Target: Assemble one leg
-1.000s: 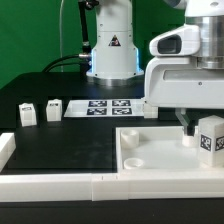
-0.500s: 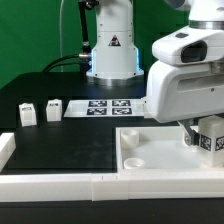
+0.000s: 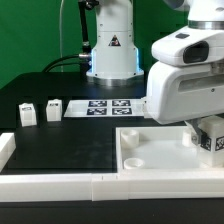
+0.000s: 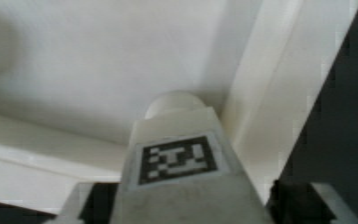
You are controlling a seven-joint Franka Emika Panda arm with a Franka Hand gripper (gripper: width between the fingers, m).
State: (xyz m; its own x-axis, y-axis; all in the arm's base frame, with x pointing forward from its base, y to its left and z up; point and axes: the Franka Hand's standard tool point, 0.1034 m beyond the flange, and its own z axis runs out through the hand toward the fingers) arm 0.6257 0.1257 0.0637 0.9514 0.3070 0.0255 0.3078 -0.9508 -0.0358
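My gripper is shut on a leg, a small white block with a square tag. It holds the leg over the near right corner of the large white tray panel. A dark finger shows below the arm's white body in the exterior view. In the wrist view the leg stands between the dark fingers of my gripper, tag facing the camera. Its tip is close to the panel's raised rim. I cannot tell whether it touches the panel.
Two more small tagged legs stand on the black table at the exterior view's left. The marker board lies behind the panel. A white barrier runs along the table's front edge. The robot base stands at the back.
The arm has turned its wrist with the leg in its grip, and its white body now covers more of the view. The other legs have not moved.
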